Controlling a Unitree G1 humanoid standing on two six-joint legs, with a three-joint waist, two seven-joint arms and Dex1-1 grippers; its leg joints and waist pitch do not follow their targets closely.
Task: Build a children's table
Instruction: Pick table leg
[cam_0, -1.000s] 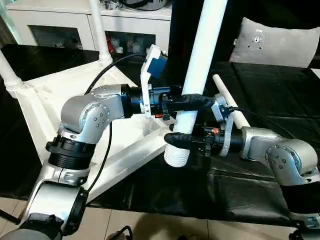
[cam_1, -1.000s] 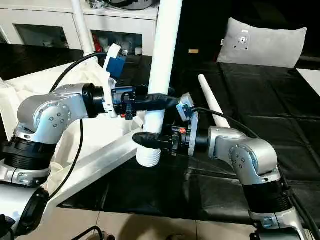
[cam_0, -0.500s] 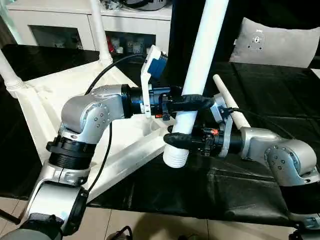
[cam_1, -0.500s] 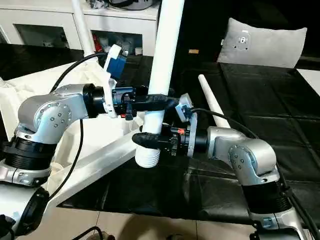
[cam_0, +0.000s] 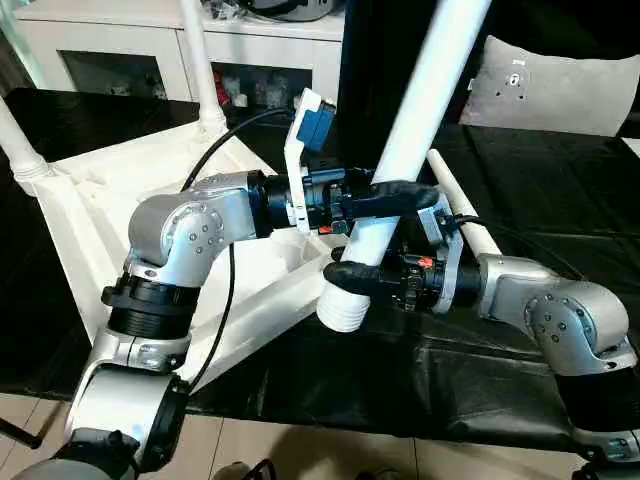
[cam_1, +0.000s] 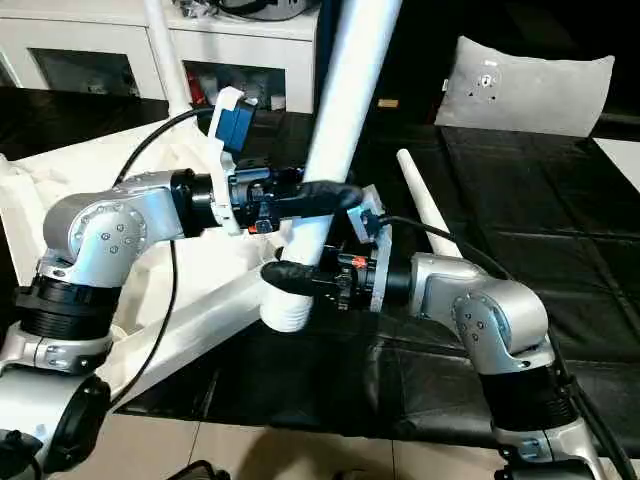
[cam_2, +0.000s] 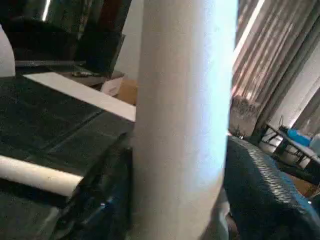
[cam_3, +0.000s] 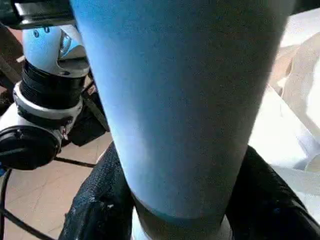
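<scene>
A white leg is showing plain and unpatterned, with fine ridges ringing its lower end. The top is lying white too, its ribs white. A second white leg is resting on a black counter creased into squares. The left hand is wearing black textured fingers, and so is the right hand. The forearms are shining silver with black joints. A blue block in a white bracket is sitting on the left wrist. A grey-white cushion is leaning behind. The cabinet is showing white. The floor is looking beige.
</scene>
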